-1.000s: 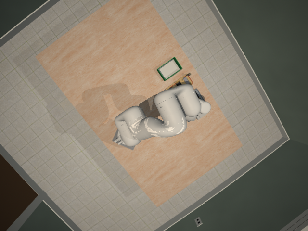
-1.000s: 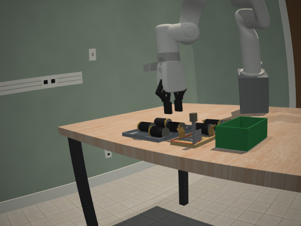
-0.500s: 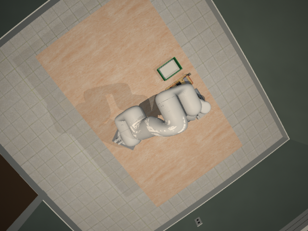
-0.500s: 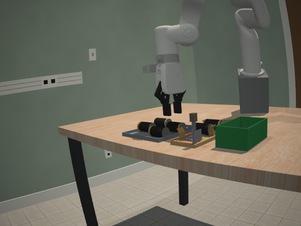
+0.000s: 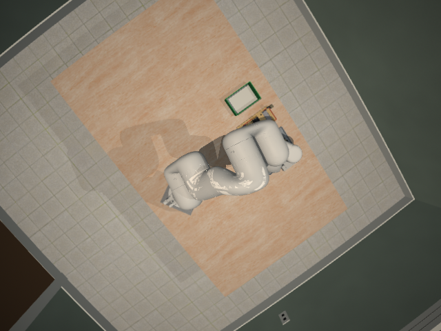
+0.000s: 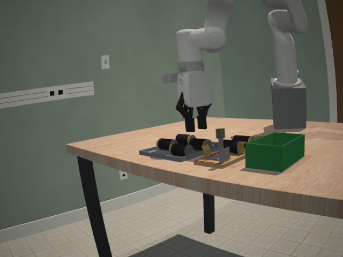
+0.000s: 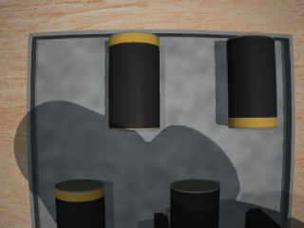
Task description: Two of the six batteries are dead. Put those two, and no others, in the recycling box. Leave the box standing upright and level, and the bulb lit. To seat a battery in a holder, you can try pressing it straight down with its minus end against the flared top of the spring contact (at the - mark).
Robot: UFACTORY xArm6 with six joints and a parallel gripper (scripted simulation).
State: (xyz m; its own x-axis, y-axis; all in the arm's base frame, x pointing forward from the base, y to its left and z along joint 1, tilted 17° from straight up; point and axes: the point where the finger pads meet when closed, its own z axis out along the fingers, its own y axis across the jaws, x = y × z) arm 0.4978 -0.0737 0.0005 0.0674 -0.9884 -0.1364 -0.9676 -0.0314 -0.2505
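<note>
We have our black two-fingered gripper (image 6: 196,126) (image 7: 207,222) above the shallow grey rectangular tray (image 6: 181,159) (image 7: 31,119), its fingers parted and pointing down, with nothing gripped between them. In the wrist view, one black cylindrical battery with a plain dark end (image 7: 195,204) shows between the fingertips, but in the exterior view we see them hanging above the batteries. Four batteries lie on their sides in the tray; at the wrist view's far side, one black battery with its gold band at the far end (image 7: 134,85) lies beside another with its gold band at the near end (image 7: 252,81). Two more black batteries (image 6: 232,146) (image 6: 242,138) lie at the tan holder board with red lines (image 5: 274,114) (image 6: 221,165). Just beside that board, our open-topped green rectangular recycling box (image 5: 230,107) (image 6: 264,158) stands upright on the light wooden table (image 5: 178,71) (image 6: 166,168). We cannot tell whether the bulb is lit.
</note>
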